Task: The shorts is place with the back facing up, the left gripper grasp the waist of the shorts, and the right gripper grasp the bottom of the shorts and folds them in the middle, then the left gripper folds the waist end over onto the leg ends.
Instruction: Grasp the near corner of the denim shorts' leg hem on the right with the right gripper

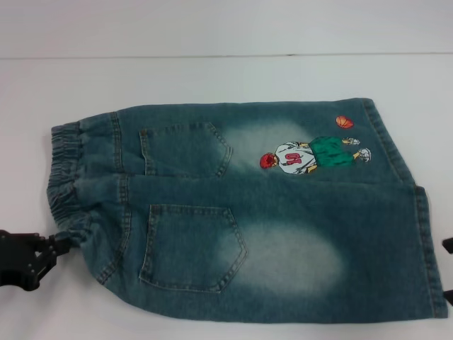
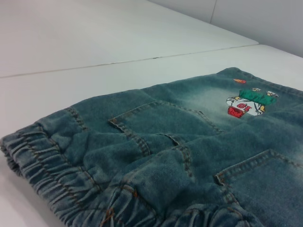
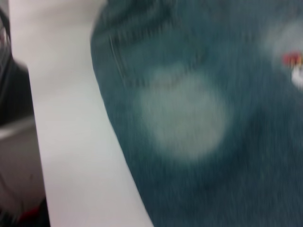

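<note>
Shorts [image 1: 241, 212] flat, left tool [image 1: 62, 244] touching waist [image 1: 65, 177] corner

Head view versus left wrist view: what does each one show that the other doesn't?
Only the head view shows the whole shorts laid flat, the hemmed leg ends on the robot's right, and the left tool at the near corner of the waist. Only the left wrist view shows the waist's gathered ruffles up close and a wall beyond the table. Both share the back pockets, the embroidered figure and the white table.
</note>
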Tool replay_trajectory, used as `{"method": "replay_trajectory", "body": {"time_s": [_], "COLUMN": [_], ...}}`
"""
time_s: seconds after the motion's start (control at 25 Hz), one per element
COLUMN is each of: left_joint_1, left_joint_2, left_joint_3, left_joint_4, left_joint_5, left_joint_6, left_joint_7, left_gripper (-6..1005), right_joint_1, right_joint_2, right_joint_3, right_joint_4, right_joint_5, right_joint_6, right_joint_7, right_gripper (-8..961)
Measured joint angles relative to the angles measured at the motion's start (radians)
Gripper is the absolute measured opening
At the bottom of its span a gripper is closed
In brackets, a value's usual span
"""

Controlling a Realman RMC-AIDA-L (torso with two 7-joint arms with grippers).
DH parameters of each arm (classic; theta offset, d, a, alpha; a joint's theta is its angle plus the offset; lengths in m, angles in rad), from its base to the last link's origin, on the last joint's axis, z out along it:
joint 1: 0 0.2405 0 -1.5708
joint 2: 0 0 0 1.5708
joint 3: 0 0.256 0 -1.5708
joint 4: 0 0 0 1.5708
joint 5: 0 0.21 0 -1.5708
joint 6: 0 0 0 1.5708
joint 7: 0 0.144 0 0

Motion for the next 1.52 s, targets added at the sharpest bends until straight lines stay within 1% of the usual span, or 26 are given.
{"method": "replay_trajectory", "body": {"time_s": [0.2,0.36,0.56,0.68,0.88,1.0,1.24,1.4,1.52], "left_joint_1": [0.000,0.000,-0.003,-0.005,-0.005,-0.005,-0.007,-0.006,-0.005], "left_joint_2": [-0.001,-0.001,-0.001,-0.001,0.000,0.000,0.000,0.000,-0.001], "left_joint_3": [-0.005,-0.007,-0.008,-0.008,-0.010,-0.011,-0.011,-0.010,-0.006], "left_joint_4": [0.000,0.000,0.000,0.000,0.000,-0.001,-0.006,-0.010,-0.012], "left_joint_5": [-0.001,-0.001,-0.001,-0.001,-0.001,0.000,0.000,0.000,0.000], "left_joint_6": [0.001,-0.004,-0.011,-0.012,-0.015,-0.022,-0.034,-0.050,-0.061], "left_joint_7": [-0.003,-0.005,-0.005,-0.006,-0.007,-0.007,-0.007,-0.007,-0.007], "left_gripper": [55,55,56,56,54,54,54,54,54], "right_joint_1": [0.073,0.100,0.104,0.107,0.112,0.114,0.118,0.120,0.120], "right_joint_2": [0.004,0.007,0.012,0.021,0.028,0.040,0.065,0.073,0.075], "right_joint_3": [-0.005,-0.036,-0.139,-0.184,-0.246,-0.294,-0.336,-0.368,-0.403], "right_joint_4": [-0.027,-0.035,-0.038,-0.040,-0.040,-0.042,-0.063,-0.066,-0.065], "right_joint_5": [-0.202,-0.264,-0.278,-0.282,-0.284,-0.298,-0.321,-0.323,-0.323], "right_joint_6": [-0.026,-0.047,-0.047,-0.047,-0.048,-0.043,-0.038,-0.034,-0.019], "right_joint_7": [0.079,0.121,0.198,0.228,0.270,0.307,0.339,0.357,0.387], "right_gripper": [939,933,924,920,911,906,896,890,885]}}
